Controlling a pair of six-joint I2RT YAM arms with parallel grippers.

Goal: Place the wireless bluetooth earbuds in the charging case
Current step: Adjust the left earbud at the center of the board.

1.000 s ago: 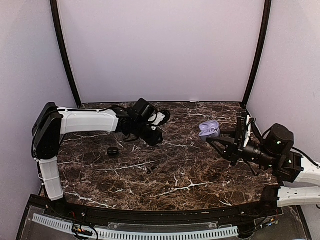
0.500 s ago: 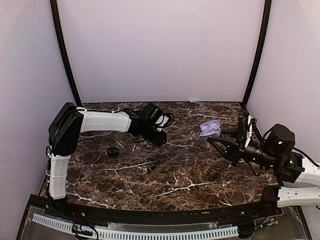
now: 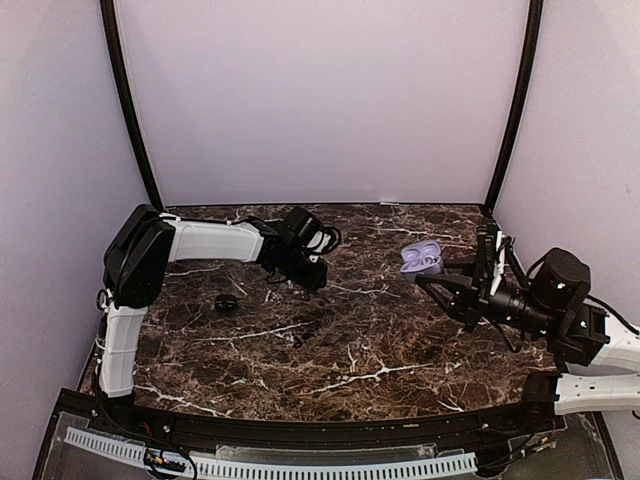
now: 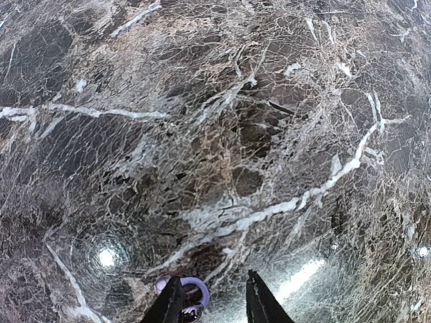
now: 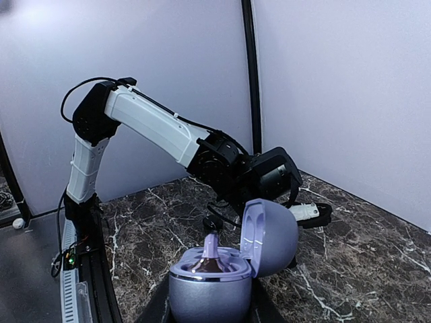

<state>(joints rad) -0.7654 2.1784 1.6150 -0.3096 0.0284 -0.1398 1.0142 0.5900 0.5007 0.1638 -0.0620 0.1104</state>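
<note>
One pale purple rounded earbud (image 4: 190, 291) is sitting at the lower edge of the left wrist view, beside the parted fingers of the left gripper (image 4: 214, 306); whether they are gripping it cannot be told. Centre right overhead, the right gripper (image 3: 432, 280) is clamping the open purple egg-shaped charging case (image 5: 209, 289). The earbud is likely featherlight, hard and slippery; pinching across its body suits.

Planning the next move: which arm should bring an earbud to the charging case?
Left. A pale purple earbud sits right at the left gripper; the right gripper is occupied holding the open charging case.
</note>
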